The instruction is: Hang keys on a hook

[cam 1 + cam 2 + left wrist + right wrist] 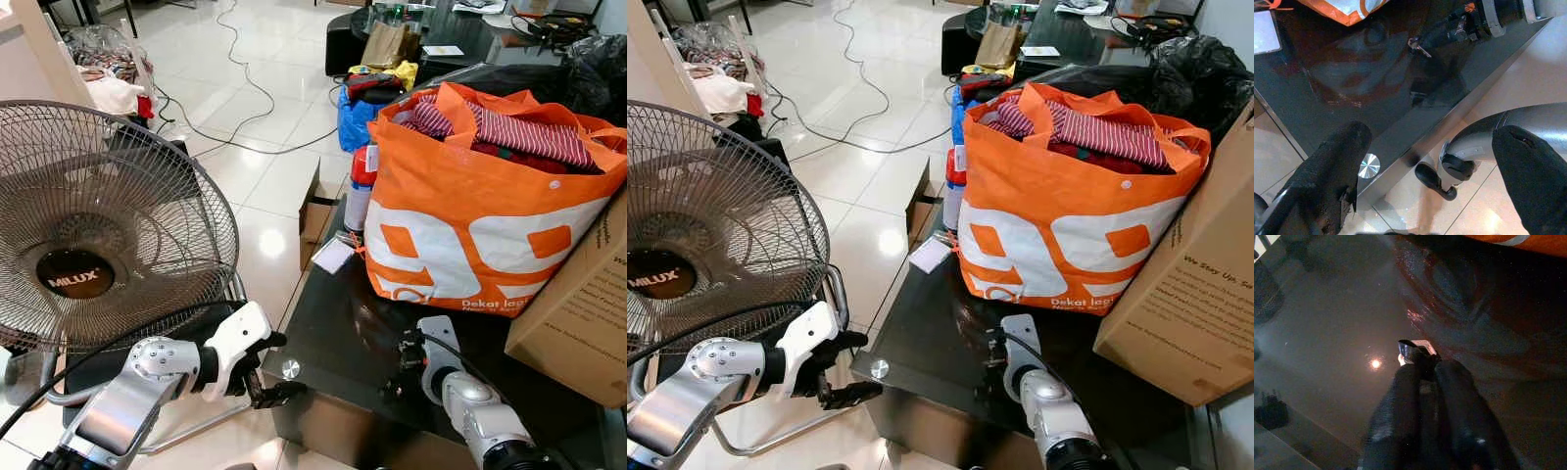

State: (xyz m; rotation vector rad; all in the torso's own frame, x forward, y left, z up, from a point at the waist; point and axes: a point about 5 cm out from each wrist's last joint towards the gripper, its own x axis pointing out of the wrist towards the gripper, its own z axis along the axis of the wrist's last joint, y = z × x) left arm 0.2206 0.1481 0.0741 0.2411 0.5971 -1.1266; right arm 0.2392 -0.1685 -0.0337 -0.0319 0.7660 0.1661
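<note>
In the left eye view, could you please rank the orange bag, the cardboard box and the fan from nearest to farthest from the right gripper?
From the right gripper:
1. Orange bag, just beyond it on the dark table.
2. Cardboard box, to its right.
3. Fan, far left, off the table.

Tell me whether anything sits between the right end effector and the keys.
Nothing does: the right end effector is shut on the keys, just above the dark glass table, in front of the orange bag. No hook can be seen.
</note>
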